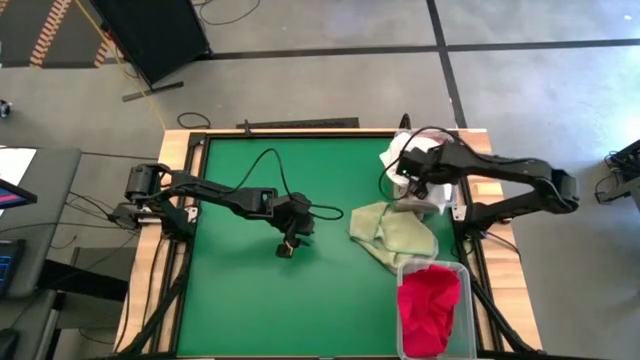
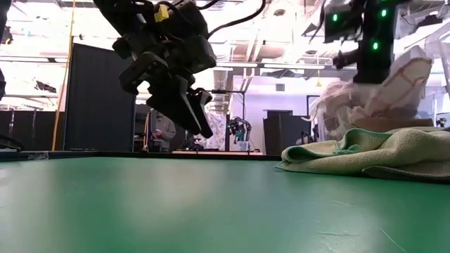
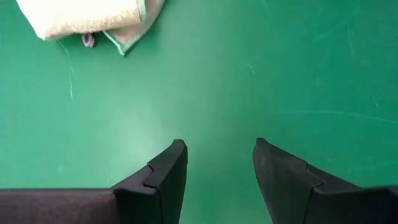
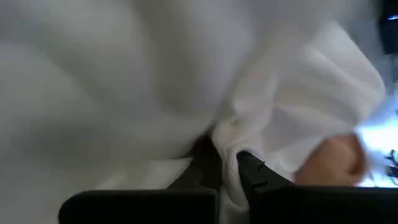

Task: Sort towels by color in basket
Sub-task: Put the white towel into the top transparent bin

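So the green bench (image 1: 260, 290) took up most of the overhead shot, wooden rim all around it. Next biggest thing was the pale green towel (image 1: 392, 232), lying crumpled flat on the mat at about 3 o'clock from the middle, and from table height it was a low folded heap (image 2: 373, 156). Just past it at roughly 5 o'clock sat a clear plastic bin (image 1: 404, 272) with a red towel (image 1: 430, 310) bunched up inside. Up at about 2 o'clock, at the bench's edge, there was a white towel (image 1: 396, 152) piled loosely, and the right pincer (image 1: 413, 185) was right on top of it, clenched on a pinch of that white cloth. Its own camera showed white fabric (image 4: 236, 143) squeezed between the two dark fingers (image 4: 255, 177), with folds filling nearly everything else. In the level view the white towel (image 2: 394, 84) rose behind the green one.

The left pincer (image 1: 287, 246) hung over bare mat near the center, well apart from every towel, fingers (image 3: 165, 180) spread and gripping nothing. A corner of the pale green towel (image 3: 93, 18) peeked in on its wrist camera.
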`<control>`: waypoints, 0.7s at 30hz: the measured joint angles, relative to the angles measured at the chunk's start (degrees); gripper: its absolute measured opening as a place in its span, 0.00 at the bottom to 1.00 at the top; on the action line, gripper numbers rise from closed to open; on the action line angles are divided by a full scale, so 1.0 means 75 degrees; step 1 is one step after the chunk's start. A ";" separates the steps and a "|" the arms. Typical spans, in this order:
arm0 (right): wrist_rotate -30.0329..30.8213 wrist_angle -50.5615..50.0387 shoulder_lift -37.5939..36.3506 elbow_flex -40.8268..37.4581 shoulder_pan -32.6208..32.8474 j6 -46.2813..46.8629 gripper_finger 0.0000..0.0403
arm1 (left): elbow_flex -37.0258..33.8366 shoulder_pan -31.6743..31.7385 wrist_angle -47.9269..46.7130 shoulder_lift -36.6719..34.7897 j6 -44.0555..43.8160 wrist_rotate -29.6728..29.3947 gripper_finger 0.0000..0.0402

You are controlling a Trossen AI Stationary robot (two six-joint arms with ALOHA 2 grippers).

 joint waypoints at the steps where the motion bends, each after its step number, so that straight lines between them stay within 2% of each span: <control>1: -0.0131 0.0303 0.0000 -0.0233 -0.0077 -0.0134 0.07 | 0.0000 0.0000 0.0043 0.0000 -0.0001 0.0000 0.44; 8: -0.0636 0.1437 -0.0013 -0.1418 -0.0957 -0.0356 0.07 | 0.0000 0.0000 0.0109 0.0000 -0.0031 0.0000 0.44; 11: -0.1271 0.2004 -0.0016 -0.1786 -0.1397 -0.0544 0.08 | 0.0000 0.0000 0.0127 0.0000 -0.0031 0.0000 0.44; 14: -0.1814 0.2117 0.0115 -0.1793 -0.1690 -0.0853 0.09 | 0.0000 0.0000 0.0164 0.0000 -0.0028 0.0000 0.44; 21: -0.2423 0.2358 0.0690 -0.1796 -0.1925 -0.1295 0.09 | 0.0000 0.0000 0.0165 0.0000 -0.0028 0.0000 0.44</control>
